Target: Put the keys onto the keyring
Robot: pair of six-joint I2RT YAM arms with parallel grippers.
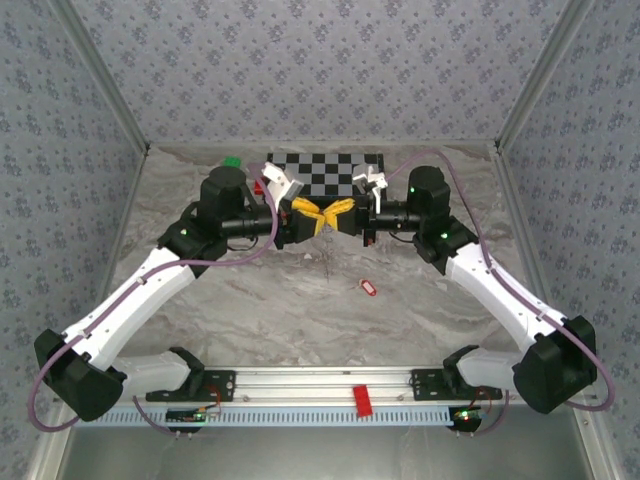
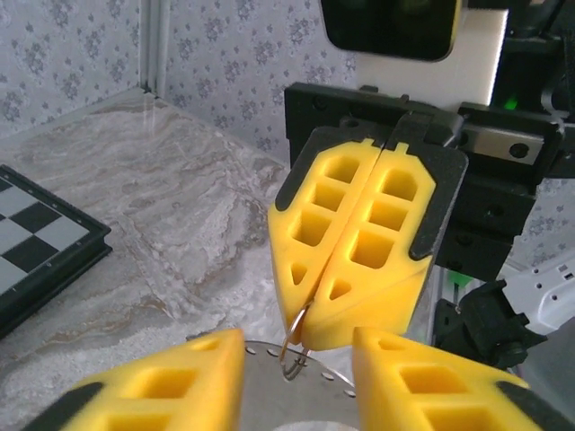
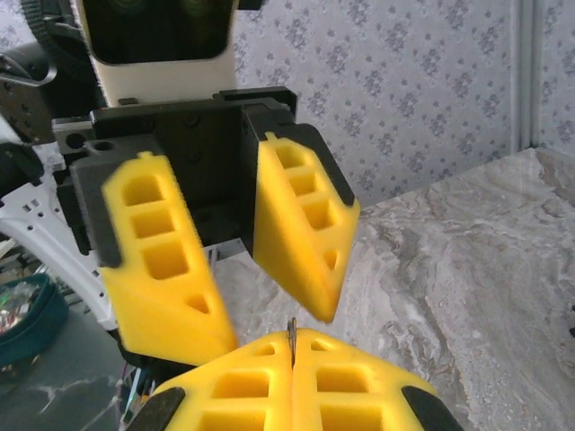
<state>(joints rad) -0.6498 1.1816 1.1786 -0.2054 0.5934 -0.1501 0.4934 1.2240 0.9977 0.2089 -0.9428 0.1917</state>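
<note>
My two grippers meet tip to tip above the middle of the table. My right gripper [image 1: 338, 216] [image 3: 292, 348] is shut on the keyring [image 2: 296, 346] [image 3: 291, 330], a thin metal ring whose lower arc sticks out below its yellow fingertips. My left gripper [image 1: 303, 214] [image 2: 296, 364] is open, one finger on each side of the ring, neither touching it. The left wrist view shows the right gripper [image 2: 316, 330] straight ahead. In the right wrist view the left gripper [image 3: 269, 316] stands open opposite. The keys [image 1: 367, 287], a small red tag, lie on the marble nearer the bases, apart from both grippers.
A chessboard [image 1: 325, 170] [image 2: 36, 242] lies at the back behind the grippers. A green block [image 1: 231, 161] sits at the back left. The white camera mounts on my grippers show by the board's near corners. A red block [image 1: 362, 399] is on the front rail.
</note>
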